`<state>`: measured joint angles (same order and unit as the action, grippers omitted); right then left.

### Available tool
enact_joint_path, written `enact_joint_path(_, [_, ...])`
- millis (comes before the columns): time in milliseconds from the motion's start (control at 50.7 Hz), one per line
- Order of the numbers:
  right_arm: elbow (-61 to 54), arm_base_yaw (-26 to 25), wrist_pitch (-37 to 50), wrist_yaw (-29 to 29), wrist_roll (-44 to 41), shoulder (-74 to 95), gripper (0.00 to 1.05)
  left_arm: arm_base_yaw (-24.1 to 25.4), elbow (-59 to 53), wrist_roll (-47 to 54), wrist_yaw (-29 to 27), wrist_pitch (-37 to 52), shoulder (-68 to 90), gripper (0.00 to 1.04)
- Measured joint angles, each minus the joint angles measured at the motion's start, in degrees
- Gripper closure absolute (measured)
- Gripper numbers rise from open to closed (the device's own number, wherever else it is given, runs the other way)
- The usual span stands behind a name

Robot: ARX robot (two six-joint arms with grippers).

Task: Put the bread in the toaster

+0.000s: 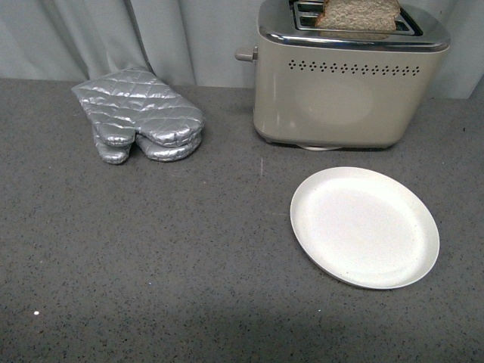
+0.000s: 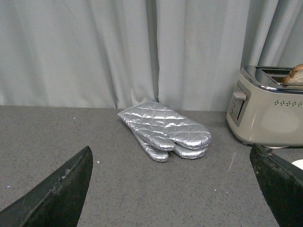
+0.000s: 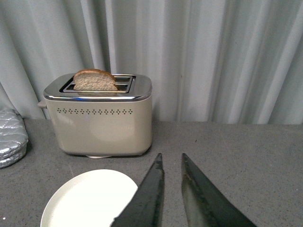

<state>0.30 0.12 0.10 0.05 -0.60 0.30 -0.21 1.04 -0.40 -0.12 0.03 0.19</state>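
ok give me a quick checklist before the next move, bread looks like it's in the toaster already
1. Bread in a slot of the toaster: ok, though it stands proud of the chrome top, not pushed down.
2. Second slot free: ok in the right wrist view.
3. Plate free of bread: ok, nothing lies on it.
4. Right gripper holding nothing: ok, jaws nearly closed with an empty gap, away from the toaster.
5. Left gripper holding nothing: ok, jaws wide apart.
6. Oven mitts out of the way: ok, lying left of the toaster.
7. Toaster lever position: up, not pressed.

Toaster point(image 1: 344, 106) matt cream, glossy chrome top; mitts point(image 1: 140, 113) shiny quilted silver.
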Motion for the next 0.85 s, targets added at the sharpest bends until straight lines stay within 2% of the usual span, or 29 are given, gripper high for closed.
enact_joint_path(552, [0.0,0.0,0.0,-0.02,0.09,-0.07,0.08,0.0,0.0,0.0,0.0,0.0,0.0,0.07])
enact_joint_path(848, [0.0,0.0,0.0,-0.02,0.2,-0.07,0.1,0.0,0.0,0.0,0.0,0.0,0.0,0.07])
